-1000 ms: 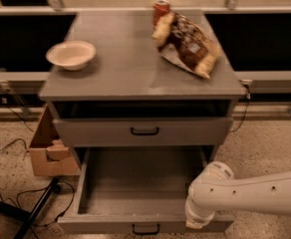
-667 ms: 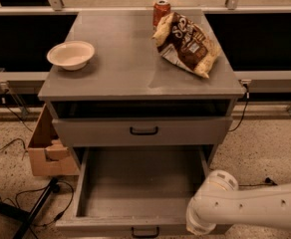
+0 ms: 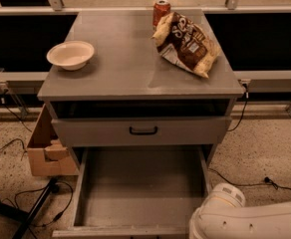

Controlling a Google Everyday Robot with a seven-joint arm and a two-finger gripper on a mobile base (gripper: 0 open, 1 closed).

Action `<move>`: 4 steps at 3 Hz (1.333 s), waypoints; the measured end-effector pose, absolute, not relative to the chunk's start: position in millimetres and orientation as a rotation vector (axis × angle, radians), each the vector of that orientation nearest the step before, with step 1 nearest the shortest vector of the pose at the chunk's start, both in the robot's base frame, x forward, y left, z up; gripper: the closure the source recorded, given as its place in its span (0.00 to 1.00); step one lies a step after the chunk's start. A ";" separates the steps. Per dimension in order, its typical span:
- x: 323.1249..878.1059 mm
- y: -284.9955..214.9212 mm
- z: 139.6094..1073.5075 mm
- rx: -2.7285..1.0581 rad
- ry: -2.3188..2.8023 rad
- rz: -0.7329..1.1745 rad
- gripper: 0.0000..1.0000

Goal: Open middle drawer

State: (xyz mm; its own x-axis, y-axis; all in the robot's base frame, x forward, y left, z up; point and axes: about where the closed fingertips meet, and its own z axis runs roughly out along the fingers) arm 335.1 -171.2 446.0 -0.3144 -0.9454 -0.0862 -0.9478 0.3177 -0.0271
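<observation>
The middle drawer (image 3: 140,188) is pulled far out toward me below the upper drawer (image 3: 195,131). Its plain grey inside shows, with nothing in it. Its front lies at the bottom edge of the view and its handle is cut off. The upper drawer's front with a black loop handle (image 3: 143,130) sits just out from the cabinet. The lowest drawer is hidden under the open one. My white arm (image 3: 235,218) lies at the bottom right, beside the open drawer's right front corner. My gripper is out of view below the frame.
On the cabinet top (image 3: 125,68) are a white bowl (image 3: 70,55), a chip bag (image 3: 185,44) and a red can (image 3: 161,11). A cardboard box (image 3: 41,151) stands on the floor to the left. A black stand leg (image 3: 36,208) and cables (image 3: 245,183) lie on the floor.
My arm has moved down and to the right, toward the bottom edge of the view. The middle drawer is pulled further out than before.
</observation>
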 end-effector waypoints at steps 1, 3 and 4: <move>332.2 -172.0 446.2 -1.780 2.481 0.042 1.00; 332.2 -172.0 446.4 -1.780 2.481 0.042 1.00; 304.3 -177.4 448.1 -1.746 2.471 0.043 1.00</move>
State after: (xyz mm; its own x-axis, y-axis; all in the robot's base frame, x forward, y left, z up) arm 304.3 -177.4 448.1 -0.3296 -0.9376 -0.1111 -0.9409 0.3359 -0.0436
